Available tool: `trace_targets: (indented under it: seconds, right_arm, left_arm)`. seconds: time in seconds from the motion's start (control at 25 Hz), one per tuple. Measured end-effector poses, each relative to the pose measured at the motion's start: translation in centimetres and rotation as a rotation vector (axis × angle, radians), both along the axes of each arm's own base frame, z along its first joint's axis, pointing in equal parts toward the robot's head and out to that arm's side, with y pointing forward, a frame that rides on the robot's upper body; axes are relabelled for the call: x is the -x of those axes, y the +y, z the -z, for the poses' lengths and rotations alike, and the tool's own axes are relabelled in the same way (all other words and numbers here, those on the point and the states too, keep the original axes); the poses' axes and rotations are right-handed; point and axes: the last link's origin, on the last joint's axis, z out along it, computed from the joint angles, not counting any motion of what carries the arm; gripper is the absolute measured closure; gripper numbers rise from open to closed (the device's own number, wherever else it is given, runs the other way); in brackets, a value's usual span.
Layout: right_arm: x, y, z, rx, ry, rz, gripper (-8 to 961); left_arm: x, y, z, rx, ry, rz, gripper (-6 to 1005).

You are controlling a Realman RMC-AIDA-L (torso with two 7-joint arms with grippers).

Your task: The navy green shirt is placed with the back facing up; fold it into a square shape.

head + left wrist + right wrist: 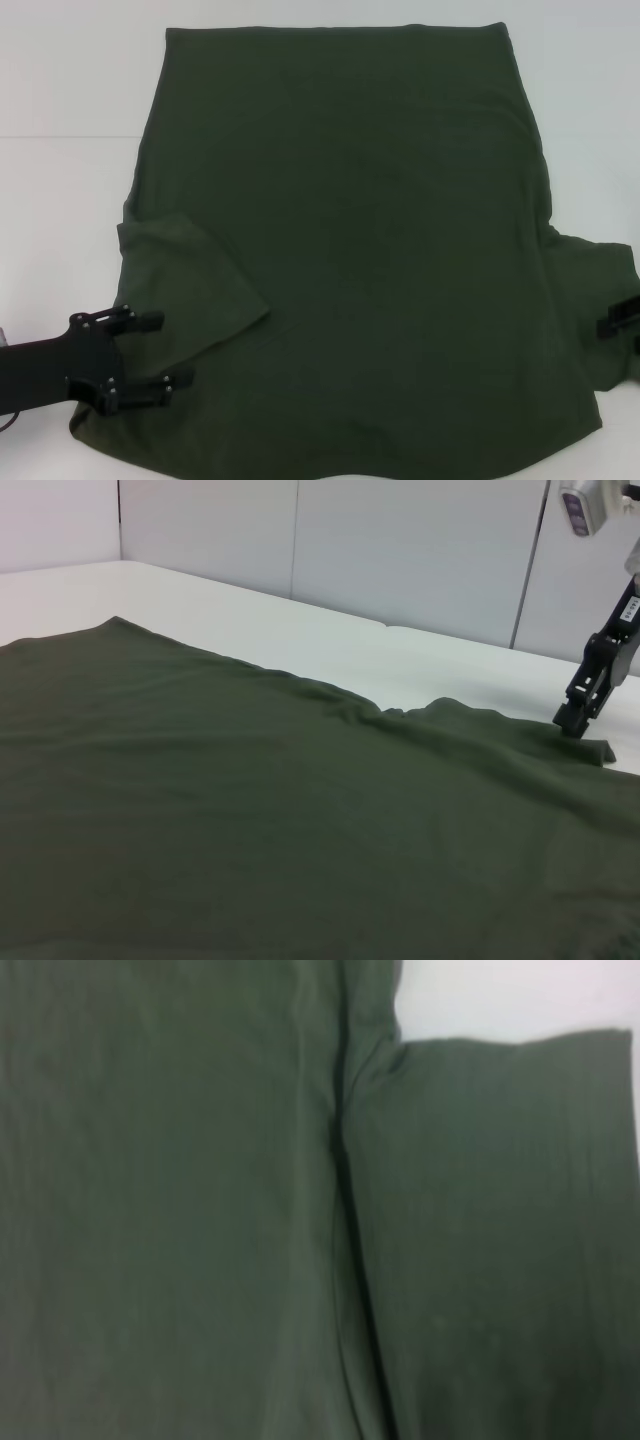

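The navy green shirt (370, 270) is lying flat on the white counter (70, 120), plain side up, filling most of the head view; its straight hem is running along the far side and its collar end is lying nearest the robot. The left sleeve (185, 290) is lying folded inward over the body of the shirt, while the right sleeve (600, 300) is spreading outward toward the right edge.

The left hand (155, 350) is reaching in from the near left and hovering over the folded sleeve, its two black fingers (140, 321) standing apart, with nothing between them. The head view is catching only a black corner of the right hand (620, 318) at the right sleeve, too little to tell whether it is open or closed.

The left wrist view is looking low across the cloth and is showing what the head view is cutting off: the right hand (575, 720) coming down from above with its tip right at the rumpled far edge of the sleeve (470, 720), and grey wall panels (400, 550) behind the counter. Whether that tip is pinching the cloth I cannot tell.

The right wrist view is showing only fabric up close: the seam (345, 1210) where the sleeve is meeting the body, and a patch of counter (500, 1000) beyond.
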Motion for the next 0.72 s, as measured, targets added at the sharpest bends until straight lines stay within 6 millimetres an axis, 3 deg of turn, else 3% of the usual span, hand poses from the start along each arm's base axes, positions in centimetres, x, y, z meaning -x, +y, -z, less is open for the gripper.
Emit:
trace_targets:
  seconds: [0.32, 0.72]
  right_arm:
    - [-1.0, -0.7, -1.6, -0.026, -0.019, 0.019, 325]
    - [-1.9, -0.9, -2.0, -0.026, -0.069, 0.029, 325]
  left_arm:
    - [0.0, 0.0, 0.0, -0.001, 0.000, 0.001, 152]
    - [-0.1, 0.2, -0.1, -0.002, 0.000, 0.003, 152]
